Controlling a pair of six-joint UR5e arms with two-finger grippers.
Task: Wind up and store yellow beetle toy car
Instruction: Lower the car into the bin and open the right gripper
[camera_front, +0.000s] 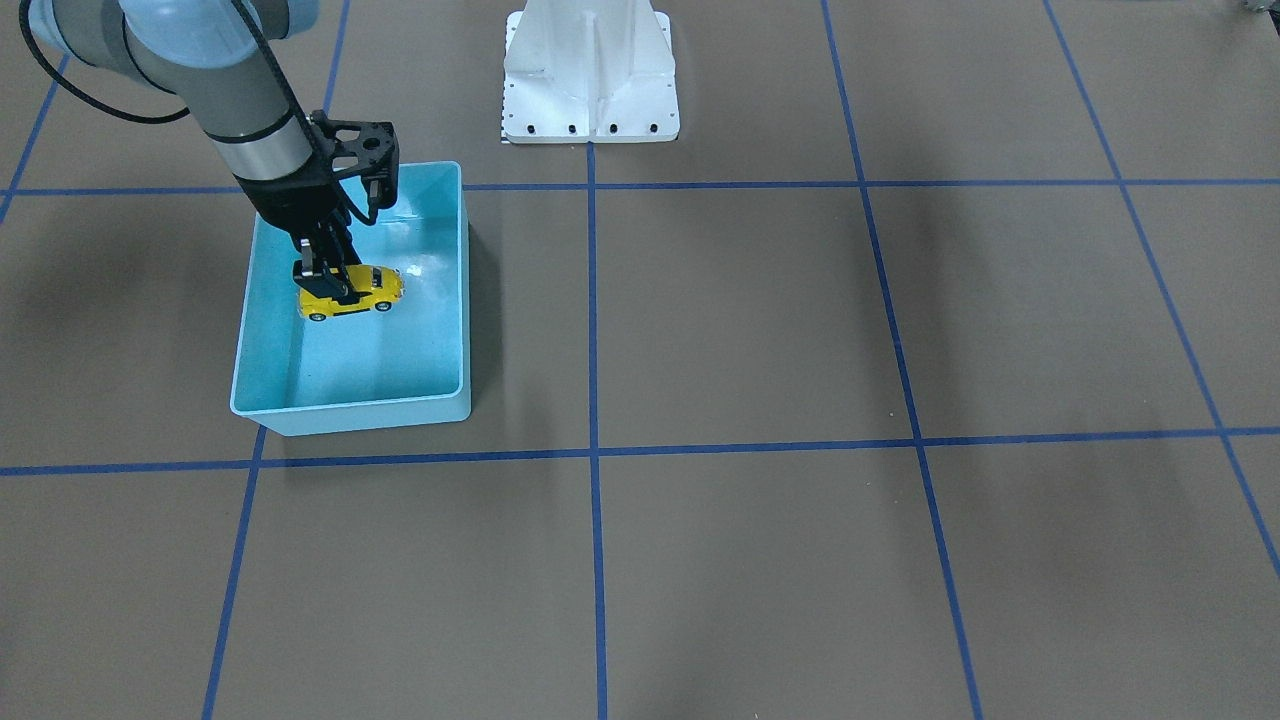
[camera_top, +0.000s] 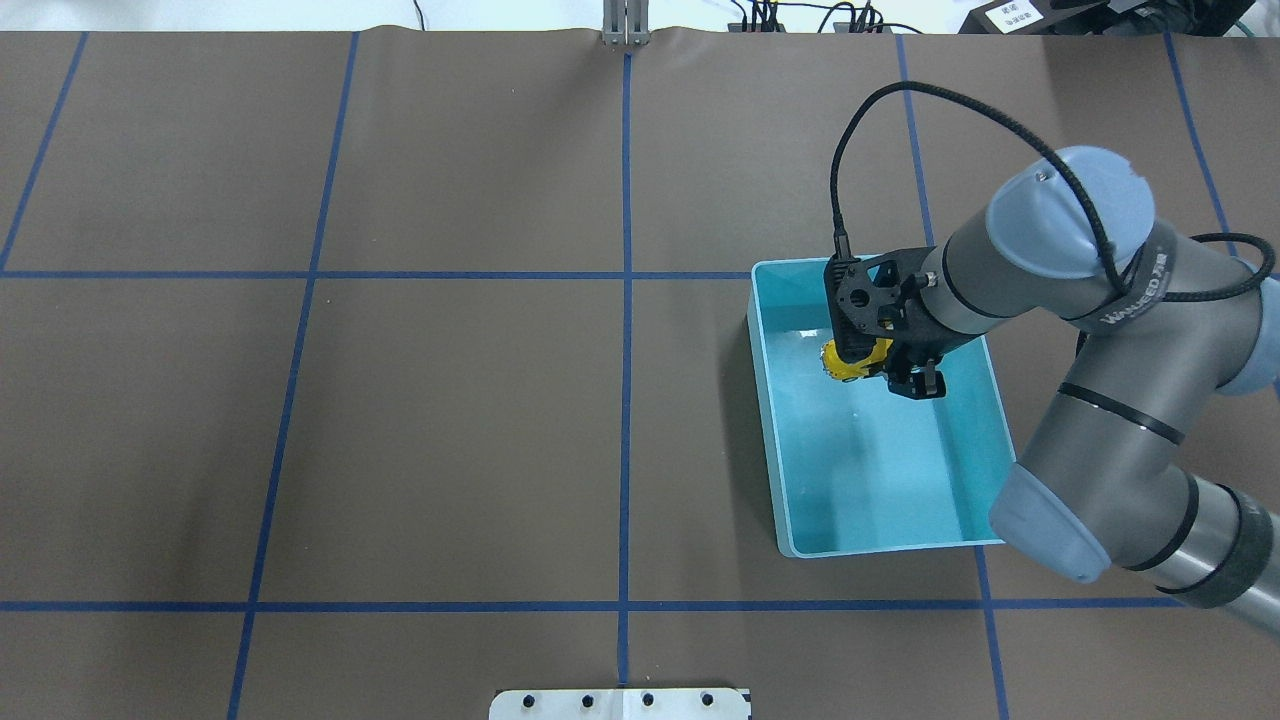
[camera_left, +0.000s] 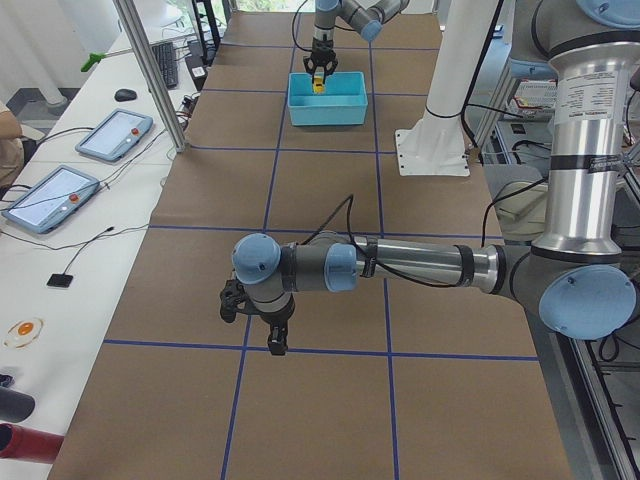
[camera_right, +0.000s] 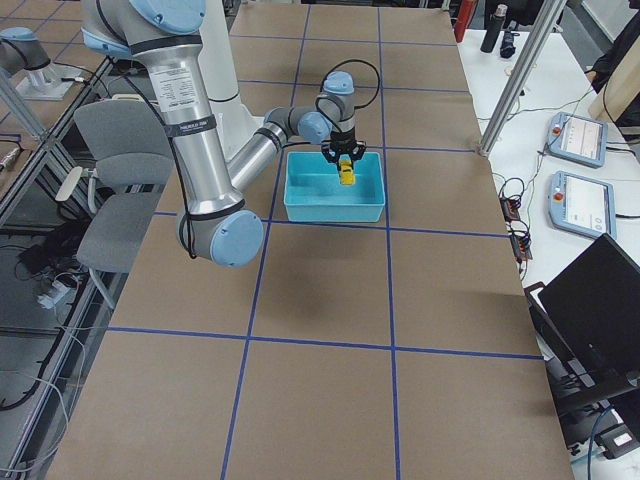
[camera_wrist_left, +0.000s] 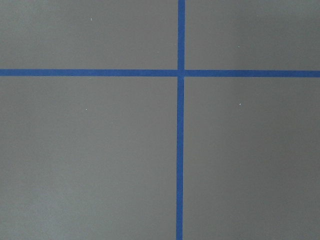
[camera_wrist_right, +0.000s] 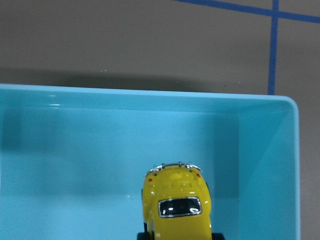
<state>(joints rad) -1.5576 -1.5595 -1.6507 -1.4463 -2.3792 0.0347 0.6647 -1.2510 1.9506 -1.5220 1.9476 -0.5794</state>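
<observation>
Toy: We see the small shiny yellow beetle toy car (camera_front: 365, 293) with dark windows and black wheels. It is in the air above the light-blue plastic bin (camera_front: 350, 408).

Toy's wheels: They do not touch the bottom of the bin.

Right gripper: The black right gripper (camera_front: 325, 280) points down from above the bin. Its two fingers (camera_front: 312, 272) press on the two sides of the car, so it is holding the car tight.

Right wrist view: We look down on the car's round yellow roof (camera_wrist_right: 176, 202) and one dark window. One end of the car points at a bin wall (camera_wrist_right: 100, 115).

Bin: It sits on the brown paper table (camera_front: 800, 320), on the robot's right side. Blue tape lines (camera_front: 592, 330) run near it.

Left gripper: The left gripper (camera_left: 277, 345) shows only in the side view. It points down over the table, well apart from the bin. We cannot tell if it is open or closed.

Left wrist view: We see only the brown table and a cross of blue tape (camera_wrist_left: 180, 72).

Robot stand: A white metal stand (camera_front: 590, 80) sits on the table near the bin.
</observation>
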